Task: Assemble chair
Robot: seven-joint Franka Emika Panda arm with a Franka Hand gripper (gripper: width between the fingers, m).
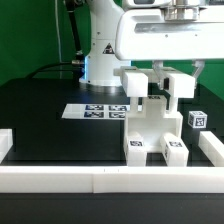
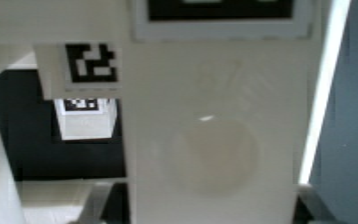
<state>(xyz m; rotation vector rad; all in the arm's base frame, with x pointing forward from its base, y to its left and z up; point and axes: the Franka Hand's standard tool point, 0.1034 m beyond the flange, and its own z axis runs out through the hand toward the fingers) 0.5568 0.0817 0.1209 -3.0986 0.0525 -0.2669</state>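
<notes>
The chair [image 1: 150, 128] stands on the black surface [image 1: 40, 130], just behind the front rail [image 1: 60, 178] and near the marker board [image 1: 97, 110]. The end effector [image 1: 160, 80] is over it, its jaws clamped on the chunky white block at the chair's top right. A small tagged block [image 1: 197, 118] lies beside the chair.

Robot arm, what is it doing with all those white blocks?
It is building a little chair. The gripper is shut on a chunky white chair part and holds it at the half-built chair, which stands on the black table behind the white rail. A small tagged block waits on the exterior view's right. The marker board lies flat further back.
</notes>
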